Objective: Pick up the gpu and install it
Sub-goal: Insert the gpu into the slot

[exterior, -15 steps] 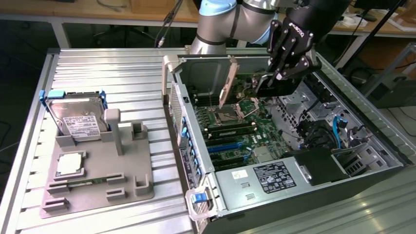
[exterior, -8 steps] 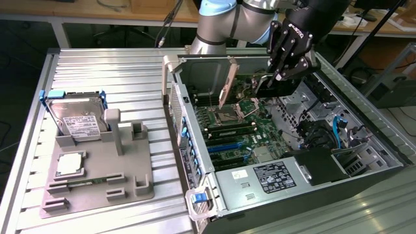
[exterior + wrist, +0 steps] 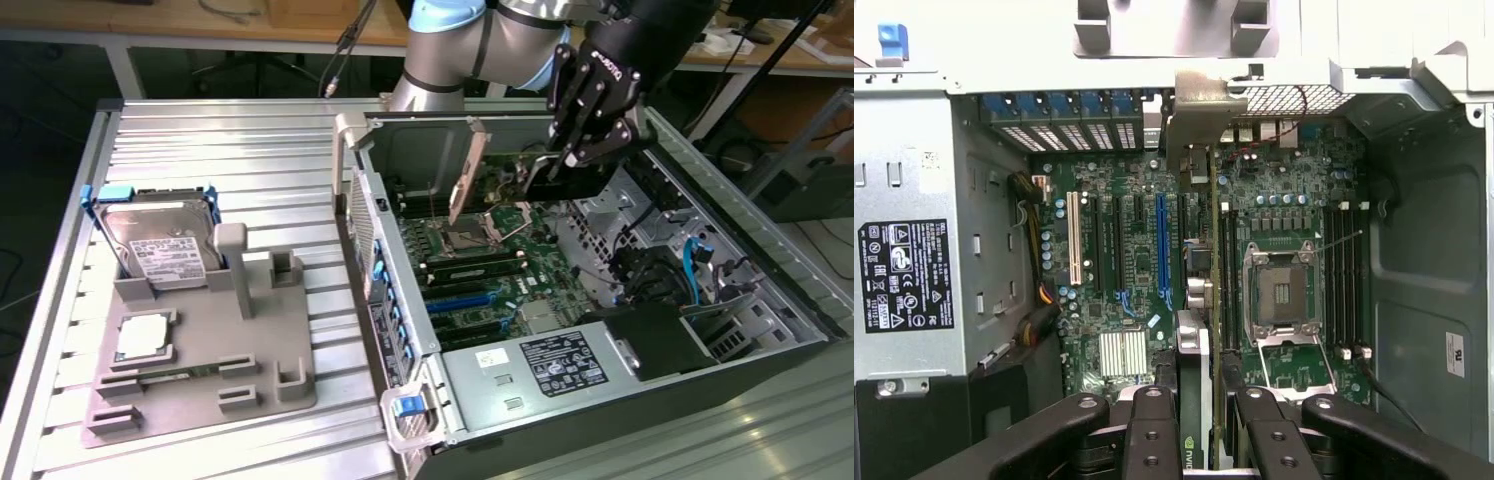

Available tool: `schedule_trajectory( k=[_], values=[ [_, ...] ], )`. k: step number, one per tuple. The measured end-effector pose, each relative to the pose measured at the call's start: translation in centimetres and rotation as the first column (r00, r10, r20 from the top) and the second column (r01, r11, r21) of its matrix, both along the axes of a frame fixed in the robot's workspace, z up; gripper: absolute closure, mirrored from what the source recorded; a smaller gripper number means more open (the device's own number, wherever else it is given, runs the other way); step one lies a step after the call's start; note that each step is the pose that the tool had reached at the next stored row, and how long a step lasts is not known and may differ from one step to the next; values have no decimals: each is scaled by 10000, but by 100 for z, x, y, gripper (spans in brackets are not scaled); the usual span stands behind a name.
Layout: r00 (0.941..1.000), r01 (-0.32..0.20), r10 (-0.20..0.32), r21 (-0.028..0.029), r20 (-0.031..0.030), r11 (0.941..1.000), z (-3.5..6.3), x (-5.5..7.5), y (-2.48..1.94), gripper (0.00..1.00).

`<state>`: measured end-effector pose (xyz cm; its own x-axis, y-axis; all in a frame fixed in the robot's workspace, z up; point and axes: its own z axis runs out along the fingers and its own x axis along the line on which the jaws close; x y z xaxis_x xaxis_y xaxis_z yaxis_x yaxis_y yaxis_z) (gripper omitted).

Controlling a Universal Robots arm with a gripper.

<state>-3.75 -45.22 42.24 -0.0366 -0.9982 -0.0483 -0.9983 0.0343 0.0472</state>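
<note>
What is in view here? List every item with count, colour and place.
table: one, ribbed silver, under everything.
holder: one, grey, on the table at the exterior view's left.
hard drive: one, silver with a white label, standing in the holder's far end.
flat part: one, silver-white, lying in the holder; type unclear.
computer case: one, black and silver, lying open at the exterior view's right.
motherboard: one, green, inside the case.
power supply: one, silver with a black label, at the case's near end.
gpu: one, green and black with a silver bracket, upright over the motherboard.
arm: one, silver and light blue, above the case.
hand: one, black, gripping the gpu.
</note>
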Motion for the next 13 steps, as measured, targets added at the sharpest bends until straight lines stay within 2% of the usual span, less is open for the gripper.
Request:
schedule_trajectory(
  k=[8, 10, 13],
  values=[
    [10000, 2, -2, 0, 0, 10000, -18, 0, 0, 73],
    [10000, 1, -1, 0, 0, 10000, -85, 0, 0, 73],
    [10000, 2, -2, 1, 0, 10000, -88, 0, 0, 73]
  ],
)
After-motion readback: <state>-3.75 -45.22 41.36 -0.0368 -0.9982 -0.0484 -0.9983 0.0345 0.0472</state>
